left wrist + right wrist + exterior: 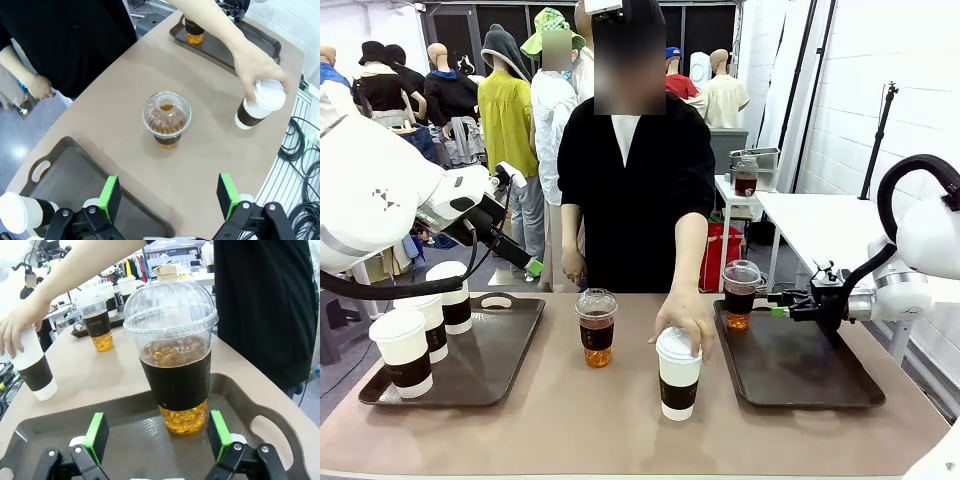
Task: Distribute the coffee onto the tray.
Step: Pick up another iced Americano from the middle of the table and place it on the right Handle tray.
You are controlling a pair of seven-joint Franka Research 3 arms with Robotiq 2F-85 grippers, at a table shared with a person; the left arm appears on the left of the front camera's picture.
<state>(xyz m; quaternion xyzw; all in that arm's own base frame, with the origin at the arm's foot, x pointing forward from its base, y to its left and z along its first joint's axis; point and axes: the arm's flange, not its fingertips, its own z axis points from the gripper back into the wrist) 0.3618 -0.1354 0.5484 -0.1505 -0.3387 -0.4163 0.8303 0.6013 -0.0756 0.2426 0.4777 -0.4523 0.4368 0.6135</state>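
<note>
My right gripper (pixel 776 306) is low over the right tray (pixel 805 385) and its jaws are wide open; they hold nothing. In my right wrist view, the green pads (pixel 97 436) stand apart on both sides, and one clear dome-lidded cup (pixel 172 365) of brown drink stands upright on this tray just in front of them, not touched by them. My left gripper (pixel 532 266) hangs above the table (pixel 570 425), over the inner end of the left tray (pixel 495 350), and its jaws are also open and empty, as my left wrist view shows (pixel 170 194). On the left tray there are three white lidded cups with dark sleeves, one at the front (pixel 404 352), one in the middle (pixel 426 326) and one behind (pixel 451 296), all upright. The second dome-lidded cup (pixel 596 327) stands on the bare table between the two trays. The fourth white cup (pixel 678 373) stands on the table nearer to me, and the person's hand (pixel 686 318) rests on its lid. The person's other hand hangs down at the far edge of the table.
</note>
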